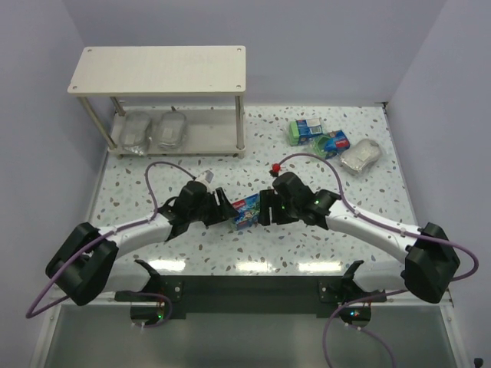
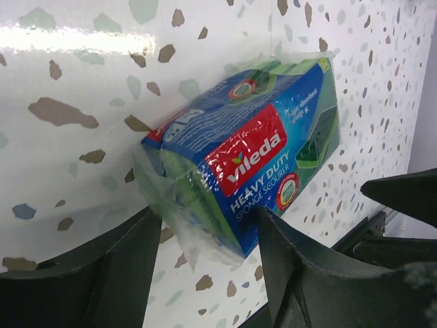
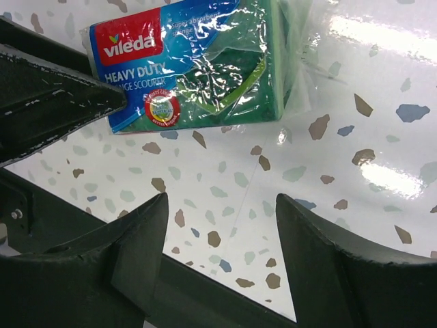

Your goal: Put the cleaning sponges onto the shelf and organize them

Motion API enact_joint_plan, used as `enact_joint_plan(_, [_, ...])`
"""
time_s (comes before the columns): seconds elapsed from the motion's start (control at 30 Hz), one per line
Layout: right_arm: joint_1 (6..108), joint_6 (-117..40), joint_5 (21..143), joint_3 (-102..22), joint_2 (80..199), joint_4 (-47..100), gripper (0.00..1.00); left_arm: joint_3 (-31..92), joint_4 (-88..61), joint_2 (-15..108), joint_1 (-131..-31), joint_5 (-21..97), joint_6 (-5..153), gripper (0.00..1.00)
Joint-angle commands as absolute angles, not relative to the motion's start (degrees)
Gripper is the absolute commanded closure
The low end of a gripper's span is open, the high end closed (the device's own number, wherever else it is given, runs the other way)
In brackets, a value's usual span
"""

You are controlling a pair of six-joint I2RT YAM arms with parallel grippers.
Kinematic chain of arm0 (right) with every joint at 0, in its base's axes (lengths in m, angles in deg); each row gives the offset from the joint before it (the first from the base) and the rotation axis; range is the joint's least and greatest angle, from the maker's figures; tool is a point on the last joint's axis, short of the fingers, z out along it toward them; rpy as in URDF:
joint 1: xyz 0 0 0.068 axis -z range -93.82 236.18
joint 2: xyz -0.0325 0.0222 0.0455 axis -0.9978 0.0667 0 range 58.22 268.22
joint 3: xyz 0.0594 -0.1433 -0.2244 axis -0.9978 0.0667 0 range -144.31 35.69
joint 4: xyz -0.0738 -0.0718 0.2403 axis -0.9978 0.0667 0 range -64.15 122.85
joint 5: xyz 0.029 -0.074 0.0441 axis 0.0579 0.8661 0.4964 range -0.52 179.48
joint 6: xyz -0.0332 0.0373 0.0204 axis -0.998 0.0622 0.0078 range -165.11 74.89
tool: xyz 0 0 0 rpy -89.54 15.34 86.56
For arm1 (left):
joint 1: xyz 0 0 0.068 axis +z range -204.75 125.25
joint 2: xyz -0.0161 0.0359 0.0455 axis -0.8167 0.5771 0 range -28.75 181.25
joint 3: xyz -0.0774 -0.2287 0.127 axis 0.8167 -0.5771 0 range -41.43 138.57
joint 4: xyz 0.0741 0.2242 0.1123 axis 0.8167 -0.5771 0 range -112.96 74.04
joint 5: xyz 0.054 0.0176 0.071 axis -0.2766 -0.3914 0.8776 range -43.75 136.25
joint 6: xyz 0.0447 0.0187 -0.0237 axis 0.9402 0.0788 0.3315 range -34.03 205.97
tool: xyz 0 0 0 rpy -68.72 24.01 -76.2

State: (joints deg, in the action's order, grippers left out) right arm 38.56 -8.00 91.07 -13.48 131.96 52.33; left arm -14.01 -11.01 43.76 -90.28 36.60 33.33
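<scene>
A green sponge pack (image 1: 245,211) with a blue-red label sits between my two grippers at the table's near middle. My left gripper (image 1: 229,208) is part open at its end; in the left wrist view the pack (image 2: 259,137) runs out from between the gripper's (image 2: 208,215) fingers. My right gripper (image 1: 265,207) is open and empty, just right of the pack (image 3: 198,61), jaws (image 3: 222,199) apart over bare table. Two more green packs (image 1: 316,135) and a silvery scourer (image 1: 360,156) lie at the far right. The shelf (image 1: 157,69) stands at the far left, with two scourers (image 1: 153,130) on its lower board.
The speckled table (image 1: 230,165) has a dark rail along its near edge. The left gripper's finger (image 3: 61,102) crosses the right wrist view. Purple cables (image 1: 157,176) loop over both arms. Walls close in on the left, back and right.
</scene>
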Motion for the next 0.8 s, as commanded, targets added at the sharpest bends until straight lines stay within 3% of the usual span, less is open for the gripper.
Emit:
enact_joint_plan(0.0, [38.8, -7.67, 92.82, -12.74, 130.47, 53.1, 0.32, -12.43, -2.7, 46.57, -90.35, 35.7, 29.55, 0.37])
enact_joint_plan(0.23, [39.06, -7.4, 93.61, -11.24, 128.19, 53.71, 0.32, -10.41, -2.5, 45.52, -91.05, 37.62, 28.4, 0.39])
enact_joint_plan(0.47, [39.15, -7.14, 92.74, -11.07, 129.15, 52.66, 0.34, -8.48, -3.48, 55.16, -90.97, 38.25, 29.55, 0.47])
enact_joint_plan(0.67, [39.33, -7.05, 93.18, -10.63, 128.1, 53.01, 0.35, -7.86, 0.21, 60.8, -91.23, 36.49, 30.16, 0.66])
enact_joint_plan(0.77, [39.33, -6.96, 93.35, -10.28, 127.49, 53.36, 0.37, -7.51, 1.0, 61.51, -91.14, 36.23, 30.52, 0.87])
